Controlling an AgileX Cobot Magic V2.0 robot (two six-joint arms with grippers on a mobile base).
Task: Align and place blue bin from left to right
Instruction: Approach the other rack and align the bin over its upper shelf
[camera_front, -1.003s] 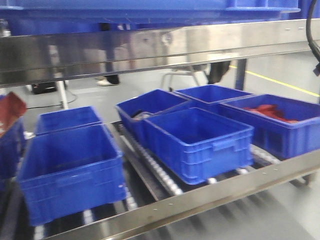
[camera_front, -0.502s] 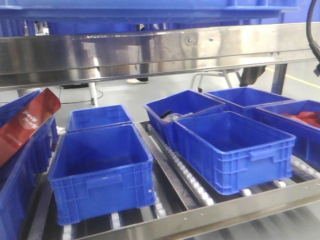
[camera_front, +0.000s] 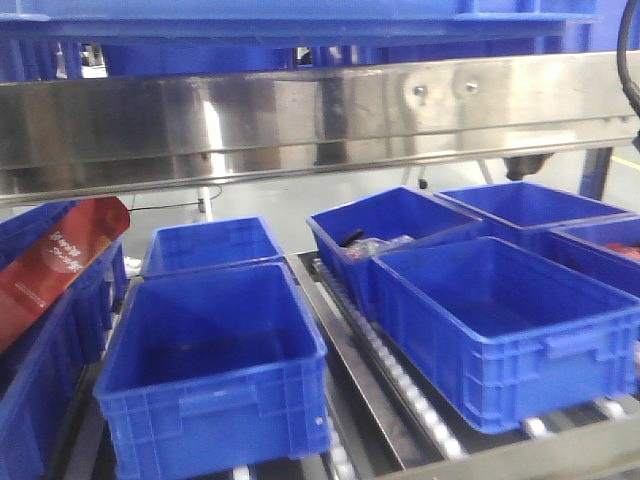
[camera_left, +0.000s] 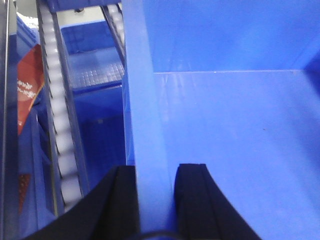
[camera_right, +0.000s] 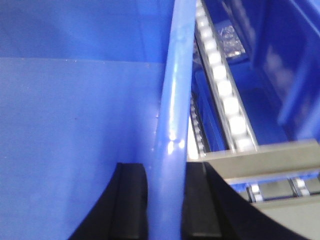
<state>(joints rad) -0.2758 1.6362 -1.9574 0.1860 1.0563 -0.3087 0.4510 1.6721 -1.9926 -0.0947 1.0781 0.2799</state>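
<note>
The blue bin (camera_front: 300, 15) hangs above the steel shelf beam; only its underside and rim show along the top of the front view. In the left wrist view my left gripper (camera_left: 156, 170) is shut on the bin's left rim (camera_left: 142, 100), one black finger outside and one inside the wall. The bin's smooth inner floor (camera_left: 235, 125) fills the right of that view. In the right wrist view my right gripper (camera_right: 166, 167) is shut on the opposite rim (camera_right: 172, 100), with the bin's inside (camera_right: 75, 110) to its left.
A steel shelf beam (camera_front: 300, 115) crosses under the held bin. Below, on roller tracks (camera_front: 400, 390), stand an empty crate (camera_front: 210, 380) at front left, another (camera_front: 212, 245) behind it, a crate (camera_front: 500, 320) at right and one with clear bags (camera_front: 385, 225). A red cardboard strip (camera_front: 55, 265) leans in the left crates.
The front view has shifted: the crates on the rollers slid rightward in frame and look larger and nearer, and the red strip at left shows more fully. The held bin stays along the top edge.
</note>
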